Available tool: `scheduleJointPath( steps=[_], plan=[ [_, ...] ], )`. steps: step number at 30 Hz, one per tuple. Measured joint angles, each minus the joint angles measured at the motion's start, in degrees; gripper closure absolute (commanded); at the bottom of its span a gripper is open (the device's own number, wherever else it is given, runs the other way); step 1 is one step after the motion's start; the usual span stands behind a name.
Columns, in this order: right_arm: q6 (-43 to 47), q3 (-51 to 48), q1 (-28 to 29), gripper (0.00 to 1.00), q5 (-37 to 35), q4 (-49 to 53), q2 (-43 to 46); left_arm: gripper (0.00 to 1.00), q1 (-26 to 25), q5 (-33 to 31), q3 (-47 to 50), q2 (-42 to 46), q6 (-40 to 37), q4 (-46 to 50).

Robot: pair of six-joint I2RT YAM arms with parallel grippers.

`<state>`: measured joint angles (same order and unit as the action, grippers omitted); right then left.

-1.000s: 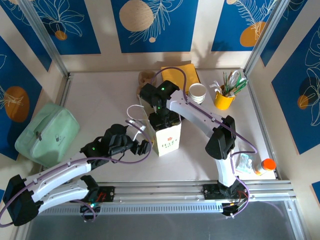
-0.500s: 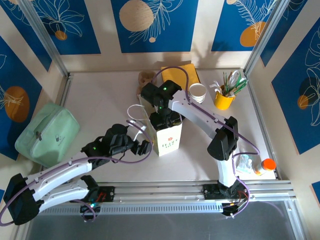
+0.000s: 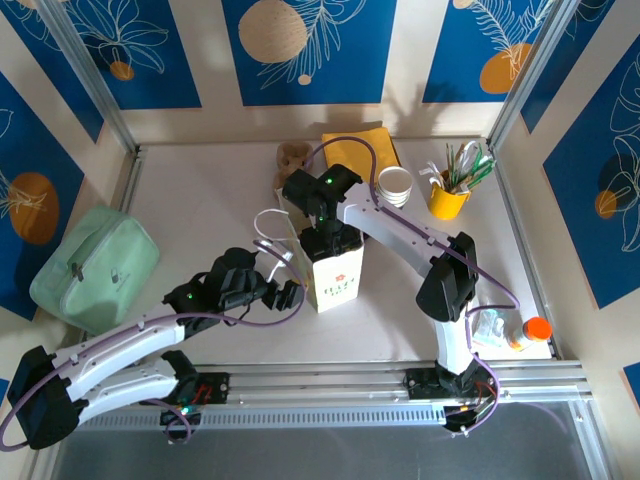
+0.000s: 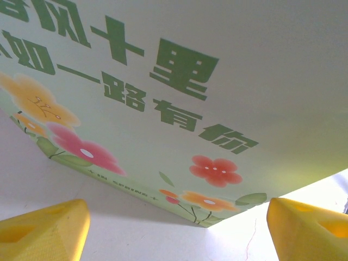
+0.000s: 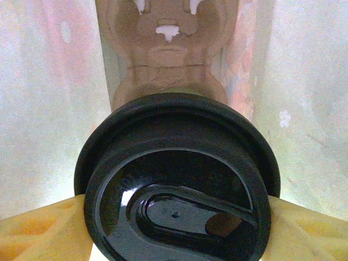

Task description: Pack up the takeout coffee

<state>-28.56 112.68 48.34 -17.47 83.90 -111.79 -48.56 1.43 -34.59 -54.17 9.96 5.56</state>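
Reaching down into the mouth of the paper bag (image 3: pixel 338 278), the right pincer (image 3: pixel 325 238) is gripping the takeout coffee (image 5: pixel 176 179). In the right wrist view its yellow fingers (image 5: pixel 38 231) are pressing in from 9 and 3 o'clock just under the round black lid. The cup is hanging inside the bag, with the pale bag walls (image 5: pixel 49 98) rising on both sides. A brown moulded cardboard holder (image 5: pixel 168 49) is lying below it, toward 12 o'clock in that view. Whether the cup is touching the holder cannot be told.

The bag is standing upright near the middle of the table (image 3: pixel 200 200). The left pincer (image 3: pixel 291 294) is hovering just beside it at the bag's 8 o'clock. Its jaws are spread wide and holding nothing. In the left wrist view the two yellow fingertips (image 4: pixel 46 228) are sitting far apart at 7 and 5 o'clock, and the bag's printed side (image 4: pixel 217 81), with green characters and flowers, is facing them.

Elsewhere on the table, a green pouch (image 3: pixel 95 265) is lying at 9 o'clock. A stack of white cups (image 3: pixel 395 185) and a yellow mug of utensils (image 3: pixel 450 195) are standing near 1 to 2 o'clock. An orange-capped bottle (image 3: pixel 530 332) is resting at 4 o'clock.
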Motion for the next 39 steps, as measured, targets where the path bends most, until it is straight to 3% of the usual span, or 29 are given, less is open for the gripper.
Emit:
scheduleJointPath(
  steps=[39],
  plan=[
    [0.0,-0.3,-0.4,0.29,0.7,-0.8,0.4,0.15,0.0,0.0,-0.1,0.0,0.0,0.0]
  ],
)
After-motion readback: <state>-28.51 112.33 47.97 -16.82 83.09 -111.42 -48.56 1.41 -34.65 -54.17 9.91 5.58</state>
